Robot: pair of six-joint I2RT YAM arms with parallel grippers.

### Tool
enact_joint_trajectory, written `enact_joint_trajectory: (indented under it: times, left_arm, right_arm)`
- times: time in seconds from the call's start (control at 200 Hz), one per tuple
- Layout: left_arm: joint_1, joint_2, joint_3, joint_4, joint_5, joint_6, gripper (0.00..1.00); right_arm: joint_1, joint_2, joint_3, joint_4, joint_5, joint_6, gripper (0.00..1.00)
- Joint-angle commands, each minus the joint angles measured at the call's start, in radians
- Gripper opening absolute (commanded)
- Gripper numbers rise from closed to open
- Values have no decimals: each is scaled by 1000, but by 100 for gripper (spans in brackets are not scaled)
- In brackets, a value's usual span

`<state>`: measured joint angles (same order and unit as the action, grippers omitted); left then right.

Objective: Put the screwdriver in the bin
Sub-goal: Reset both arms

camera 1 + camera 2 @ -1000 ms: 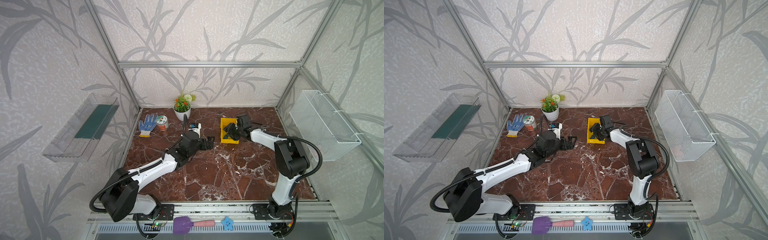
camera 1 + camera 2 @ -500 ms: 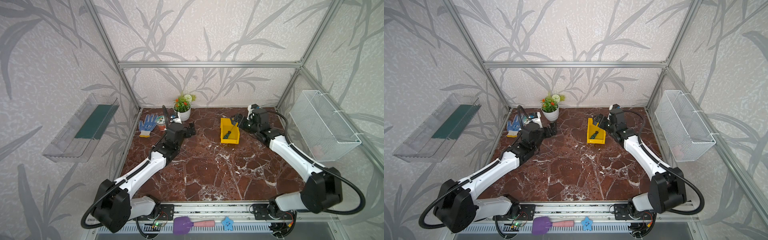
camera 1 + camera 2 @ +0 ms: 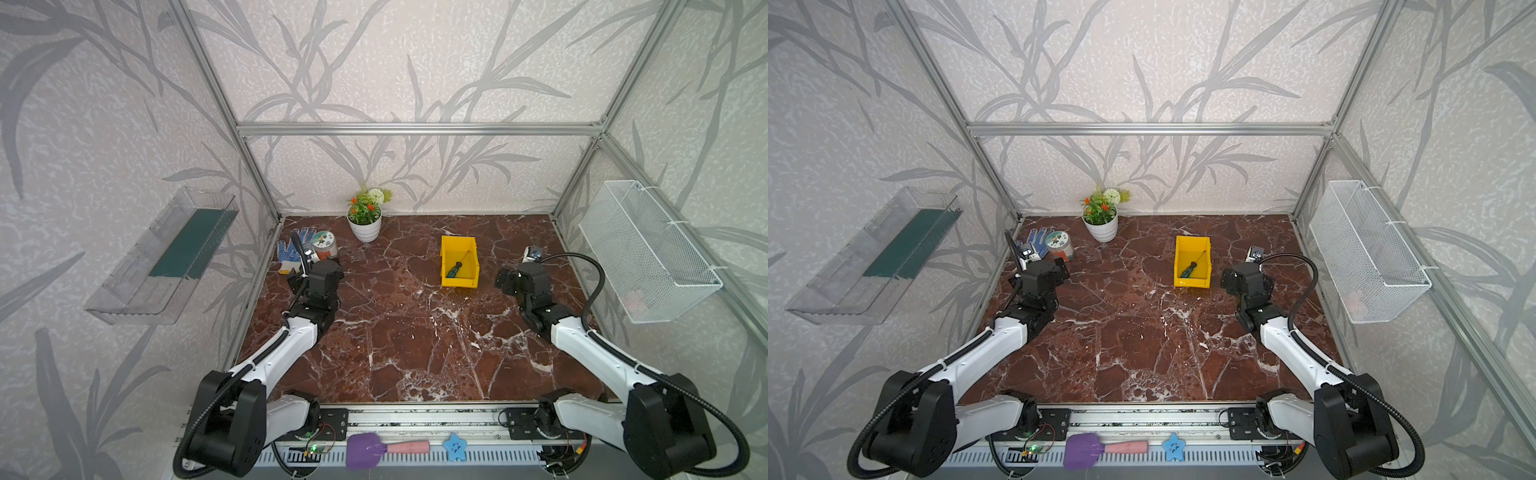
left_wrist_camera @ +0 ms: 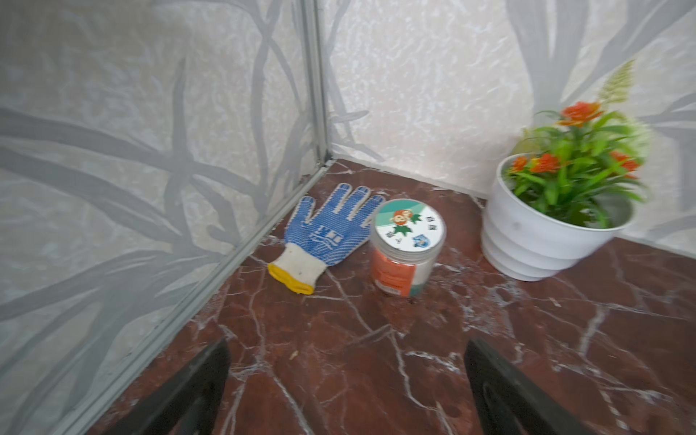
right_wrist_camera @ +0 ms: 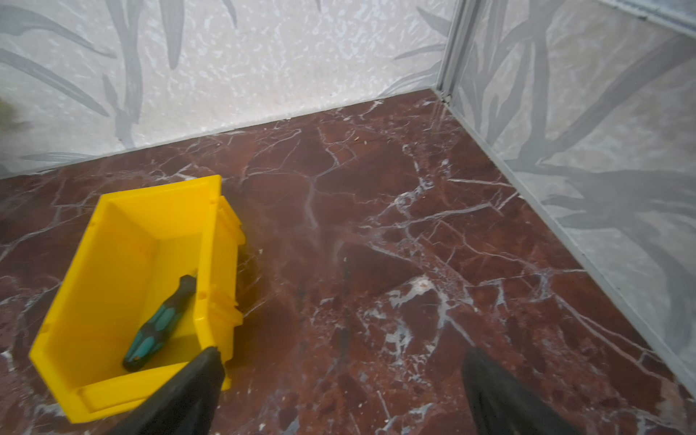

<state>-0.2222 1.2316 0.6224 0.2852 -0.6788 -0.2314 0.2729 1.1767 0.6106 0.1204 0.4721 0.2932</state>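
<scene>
In both top views the screwdriver (image 3: 457, 268) lies diagonally inside the bin (image 3: 459, 284), right gripper (image 3: 504, 280) spread, empty, just beside the bin; right wrist, handle (image 5: 160, 325) toward bin's front lip; left wrist, left gripper (image 4: 346, 348) spread, bin unseen.

In a top view, the screwdriver (image 3: 457, 267) lies slanted inside the yellow bin (image 3: 459, 283), handle toward the lower front lip. The bin stands on the red marble table (image 3: 415, 332). The right gripper (image 3: 503, 281) hangs near the bin, apart from it.
</scene>
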Motion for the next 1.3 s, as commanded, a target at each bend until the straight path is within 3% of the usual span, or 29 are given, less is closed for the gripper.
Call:
enact_joint_trajectory:
  times: [0.0, 0.305, 0.58, 0.74, 0.97, 1.1, 1.295]
  left_arm:
    - [21, 66, -5, 53, -156, 87, 99]
    - [54, 322, -9, 165, -360, 142, 99]
    - [92, 345, -43, 344, -227, 116, 99]
    - [110, 368, -17, 304, -147, 118, 99]
    - [108, 296, -218, 618, 59, 200, 99]
    - [109, 282, -329, 819, 108, 214, 99]
    - [108, 287, -345, 853, 125, 222, 99]
  right_arm:
    - [-1, -20, -56, 91, 135, -58, 99]
    - [-1, -30, -169, 213, 241, -102, 99]
    - [-1, -4, -244, 310, 277, -131, 99]
    - [0, 18, -242, 323, 253, -140, 99]
    - [1, -3, -267, 358, 227, -164, 99]
    - [0, -6, -295, 424, 195, -213, 99]
    - [2, 46, -301, 535, 136, -291, 99]
